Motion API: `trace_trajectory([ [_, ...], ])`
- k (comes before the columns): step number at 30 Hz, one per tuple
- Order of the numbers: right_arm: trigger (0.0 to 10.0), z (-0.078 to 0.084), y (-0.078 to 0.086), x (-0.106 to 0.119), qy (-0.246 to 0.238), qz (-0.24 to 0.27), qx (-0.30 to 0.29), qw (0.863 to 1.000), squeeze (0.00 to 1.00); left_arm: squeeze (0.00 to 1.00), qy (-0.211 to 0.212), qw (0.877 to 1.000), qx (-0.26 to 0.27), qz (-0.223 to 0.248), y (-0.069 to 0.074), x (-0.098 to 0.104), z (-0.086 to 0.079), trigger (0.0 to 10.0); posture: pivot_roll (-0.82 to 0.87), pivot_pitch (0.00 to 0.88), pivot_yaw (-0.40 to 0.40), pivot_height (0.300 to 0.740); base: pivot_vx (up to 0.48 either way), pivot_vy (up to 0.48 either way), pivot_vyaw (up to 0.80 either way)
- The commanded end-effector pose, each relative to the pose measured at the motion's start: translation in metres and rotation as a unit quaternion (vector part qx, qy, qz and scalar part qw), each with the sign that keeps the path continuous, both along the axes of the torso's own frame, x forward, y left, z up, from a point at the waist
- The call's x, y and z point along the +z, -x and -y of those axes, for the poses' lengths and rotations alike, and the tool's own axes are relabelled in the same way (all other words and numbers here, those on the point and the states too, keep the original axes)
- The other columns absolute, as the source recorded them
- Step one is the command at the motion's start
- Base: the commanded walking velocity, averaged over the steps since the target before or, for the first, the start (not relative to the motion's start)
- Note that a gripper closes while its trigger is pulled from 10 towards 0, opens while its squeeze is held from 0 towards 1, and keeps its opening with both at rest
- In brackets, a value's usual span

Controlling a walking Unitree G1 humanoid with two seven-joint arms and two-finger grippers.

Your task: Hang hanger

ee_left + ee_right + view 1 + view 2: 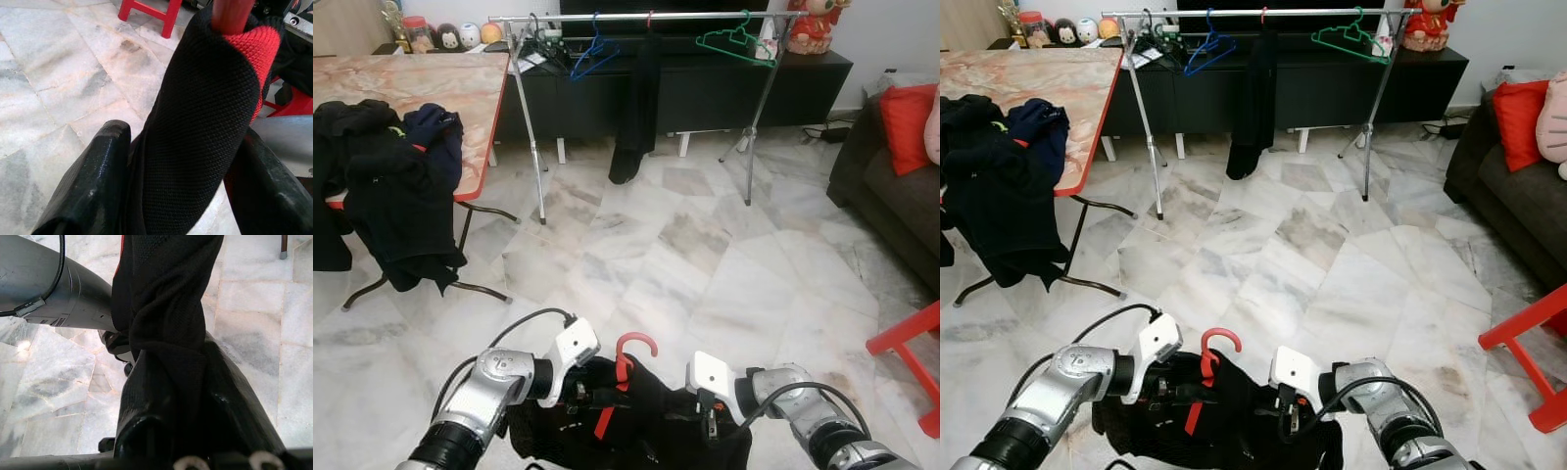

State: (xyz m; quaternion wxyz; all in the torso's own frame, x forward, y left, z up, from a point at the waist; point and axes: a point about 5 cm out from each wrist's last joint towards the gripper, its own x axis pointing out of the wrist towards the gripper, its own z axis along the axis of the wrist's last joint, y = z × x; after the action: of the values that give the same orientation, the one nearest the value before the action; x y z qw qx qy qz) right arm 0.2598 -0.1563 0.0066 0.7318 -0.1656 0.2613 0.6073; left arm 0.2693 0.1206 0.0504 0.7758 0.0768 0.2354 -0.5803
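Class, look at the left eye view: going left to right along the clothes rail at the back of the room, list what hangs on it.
Blue hanger → black garment on its own hanger → green hanger, all on the clothes rail.

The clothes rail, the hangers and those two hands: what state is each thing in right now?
Red hanger: upright between the hands, black garment on it, not yet on the rail.
Left hand: shut on the black garment.
Right hand: shut on the black garment.
Clothes rail: standing, far across the floor.
Blue hanger: hanging, bare.
Green hanger: hanging, bare.
Dark garment: hanging from the rail.
Clothes pile: draped over the table edge.
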Motion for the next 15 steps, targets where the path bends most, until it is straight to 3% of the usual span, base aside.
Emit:
trace_trajectory([
  [1, 0.0, -0.0045, -0.0055, 0.0071, -0.018, 0.023, 0.003, 1.0, 0.0, 0.0, -0.019, 1.0, -0.015, -0.004, 0.0019, -0.0046, 0.0013, 0.2, -0.04, 0.0, -0.028, 0.74, 0.0, 0.0, 0.0],
  [15, 0.0, -0.0033, -0.0059, 0.0071, -0.015, 0.024, -0.001, 1.0, 0.0, 0.0, -0.013, 1.0, -0.023, -0.014, 0.0044, -0.007, -0.0007, 0.0, -0.04, 0.0, -0.03, 0.74, 0.0, 0.0, 0.0],
])
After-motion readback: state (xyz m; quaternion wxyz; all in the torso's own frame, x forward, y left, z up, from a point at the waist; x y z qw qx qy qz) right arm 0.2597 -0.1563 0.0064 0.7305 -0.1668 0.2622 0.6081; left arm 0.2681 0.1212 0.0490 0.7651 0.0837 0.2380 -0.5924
